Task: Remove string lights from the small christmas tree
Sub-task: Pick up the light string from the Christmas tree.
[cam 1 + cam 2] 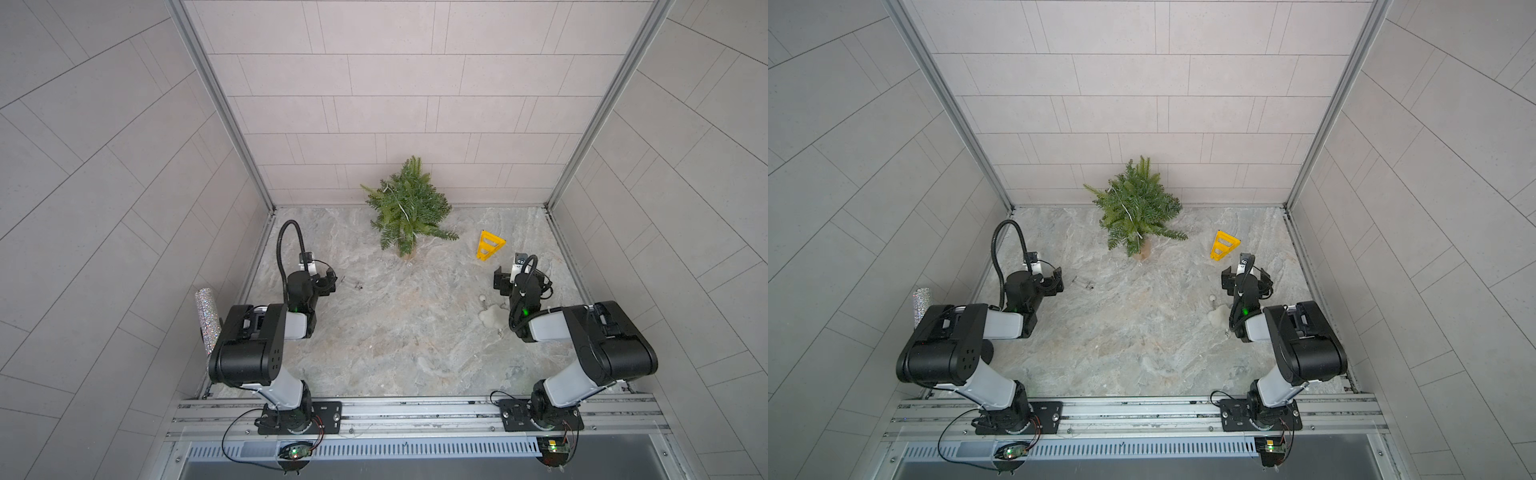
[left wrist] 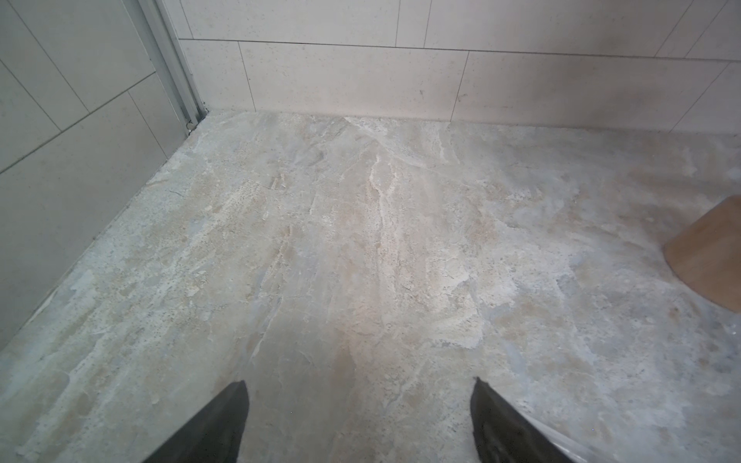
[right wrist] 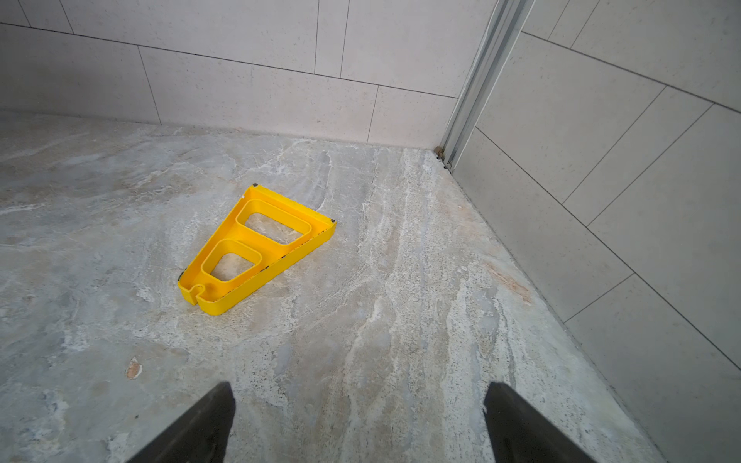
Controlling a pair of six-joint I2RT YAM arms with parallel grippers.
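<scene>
The small christmas tree (image 1: pixel 409 208) (image 1: pixel 1136 208) stands at the back middle of the stone table, against the rear wall, on a short tan base (image 1: pixel 1141 254). Its base shows at the edge of the left wrist view (image 2: pixel 709 256). The string lights (image 1: pixel 401 208) (image 1: pixel 1126 210) show as a thin pale wire running down through the green branches. My left gripper (image 1: pixel 332 282) (image 1: pixel 1060 279) (image 2: pixel 359 389) hovers low, left of the tree and well short of it, open and empty. My right gripper (image 1: pixel 521 276) (image 1: pixel 1246 278) (image 3: pixel 359 391) is at the right, also open and empty.
A yellow triangular frame (image 1: pixel 488 246) (image 1: pixel 1223 245) (image 3: pixel 256 252) lies just ahead of the right gripper. A white fluffy toy (image 1: pixel 490 316) sits beside the right arm. A small clear tube (image 1: pixel 353 284) lies by the left gripper. A glittery roll (image 1: pixel 208 320) leans at the left wall.
</scene>
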